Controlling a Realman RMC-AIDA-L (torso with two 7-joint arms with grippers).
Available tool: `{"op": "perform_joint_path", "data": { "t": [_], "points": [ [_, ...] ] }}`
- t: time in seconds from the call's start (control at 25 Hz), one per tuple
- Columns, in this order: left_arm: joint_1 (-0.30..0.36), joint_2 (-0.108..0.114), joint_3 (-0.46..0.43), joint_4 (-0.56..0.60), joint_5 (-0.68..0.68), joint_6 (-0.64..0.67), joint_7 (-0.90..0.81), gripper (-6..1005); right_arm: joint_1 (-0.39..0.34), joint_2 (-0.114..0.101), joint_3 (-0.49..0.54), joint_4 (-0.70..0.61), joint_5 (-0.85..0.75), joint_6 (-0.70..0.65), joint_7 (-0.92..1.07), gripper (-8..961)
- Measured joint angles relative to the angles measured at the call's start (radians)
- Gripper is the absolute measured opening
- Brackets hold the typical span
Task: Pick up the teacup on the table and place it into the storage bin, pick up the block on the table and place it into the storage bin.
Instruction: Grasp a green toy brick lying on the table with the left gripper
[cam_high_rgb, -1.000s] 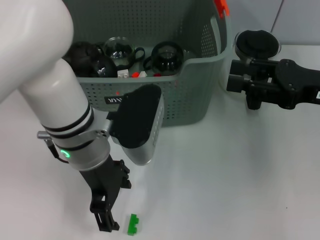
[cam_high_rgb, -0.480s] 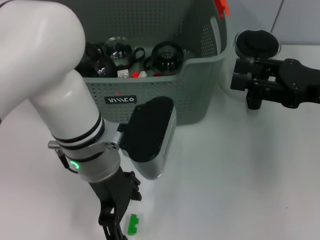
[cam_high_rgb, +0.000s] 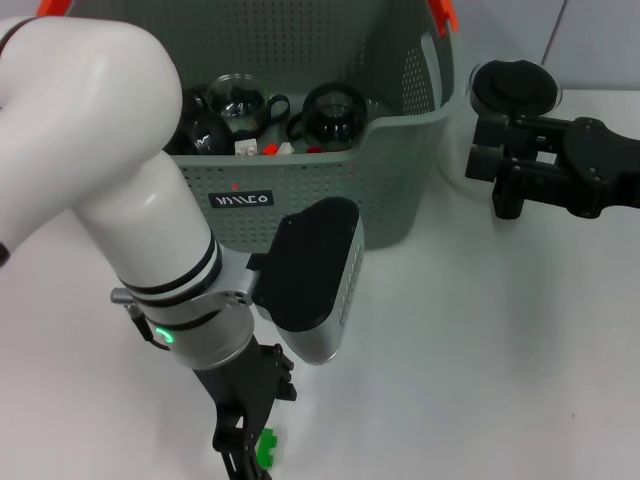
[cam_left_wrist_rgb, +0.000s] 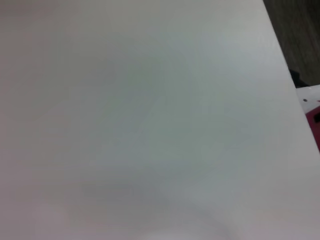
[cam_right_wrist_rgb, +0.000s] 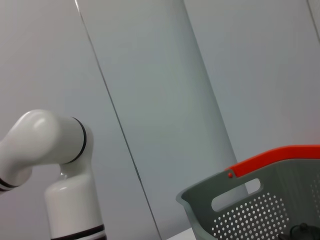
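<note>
I see dark glass teacups already inside the grey-green perforated storage bin (cam_high_rgb: 400, 160) at twelve o'clock, so I judge that half done. The small green block (cam_high_rgb: 267, 449) sits on the white table (cam_high_rgb: 480, 350) at six o'clock, touching or just beside my left gripper (cam_high_rgb: 243, 455), whose fingers are open; my right gripper (cam_high_rgb: 490, 165) hangs at two o'clock, its finger state unclear.

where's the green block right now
In the head view the green block lies on the white table at the bottom edge, beside the left end effector, in front of the storage bin.

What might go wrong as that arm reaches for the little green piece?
The green block is small and sits right at the left gripper, near the table's front edge; a slightly off approach could nudge it away. The right gripper hangs close beside the storage bin, so a careless swing might bump it.
</note>
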Motion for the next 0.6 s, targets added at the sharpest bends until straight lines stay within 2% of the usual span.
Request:
{"op": "perform_joint_path", "data": {
  "t": [0.6],
  "points": [
    [-0.006,0.000,0.043,-0.061,-0.005,-0.068,-0.006,949,-0.008,-0.003,0.000,0.000,0.000,0.001,-0.012,592]
  ]
}}
